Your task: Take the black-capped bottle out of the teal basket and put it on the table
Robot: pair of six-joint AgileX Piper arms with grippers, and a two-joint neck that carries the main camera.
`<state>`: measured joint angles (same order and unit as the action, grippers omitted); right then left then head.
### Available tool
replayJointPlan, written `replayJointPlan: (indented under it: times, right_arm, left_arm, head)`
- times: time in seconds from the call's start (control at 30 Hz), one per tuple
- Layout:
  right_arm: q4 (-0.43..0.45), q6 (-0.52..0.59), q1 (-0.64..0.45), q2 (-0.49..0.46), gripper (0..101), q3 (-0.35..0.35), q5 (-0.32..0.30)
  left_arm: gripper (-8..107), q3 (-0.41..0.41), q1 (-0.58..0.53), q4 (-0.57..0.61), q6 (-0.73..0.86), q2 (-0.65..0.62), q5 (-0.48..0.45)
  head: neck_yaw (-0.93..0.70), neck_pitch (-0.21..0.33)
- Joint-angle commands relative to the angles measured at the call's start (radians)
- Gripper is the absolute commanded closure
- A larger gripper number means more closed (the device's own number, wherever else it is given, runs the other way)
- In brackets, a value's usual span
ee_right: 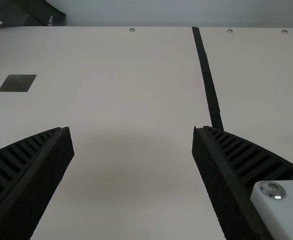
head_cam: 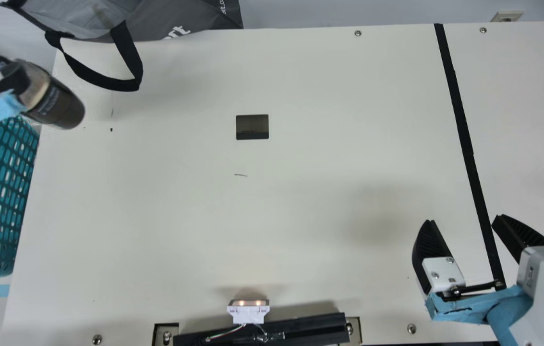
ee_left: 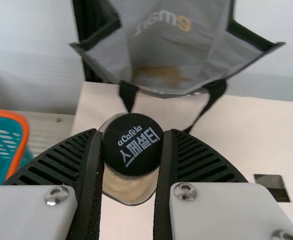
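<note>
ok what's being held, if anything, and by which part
The left gripper holds the bottle by its upper end; whether on the black cap or just below, I can't tell. The right gripper holds nothing.

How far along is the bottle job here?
Out of the teal basket: done, the black-capped bottle is clear of it. In hand: the left gripper grips it near the cap. Left: lowering it onto the table and releasing, as it appears raised.
</note>
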<state>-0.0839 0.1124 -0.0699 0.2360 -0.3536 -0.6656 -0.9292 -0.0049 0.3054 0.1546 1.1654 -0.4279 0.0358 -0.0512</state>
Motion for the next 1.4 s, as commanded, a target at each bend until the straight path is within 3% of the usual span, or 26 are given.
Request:
replayJointPlan:
  times: [0.0,0.57,1.37]
  right_arm:
    - [0.000,0.000,0.000,0.000,11,0.000,0.000]
    - [0.000,0.000,0.000,0.000,11,0.000,0.001]
    - [0.000,0.000,0.000,0.000,11,0.000,0.001]
  left_arm:
    - [99,-0.004,-0.065,-0.053,-0.080,0.008,0.006]
    - [99,-0.043,-0.358,-0.367,-0.473,0.100,0.035]
    - [99,-0.088,-0.676,-0.658,-0.865,0.205,0.027]
  head:
    - [-0.008,0.004]
    - [-0.008,0.004]
    - [-0.008,0.004]
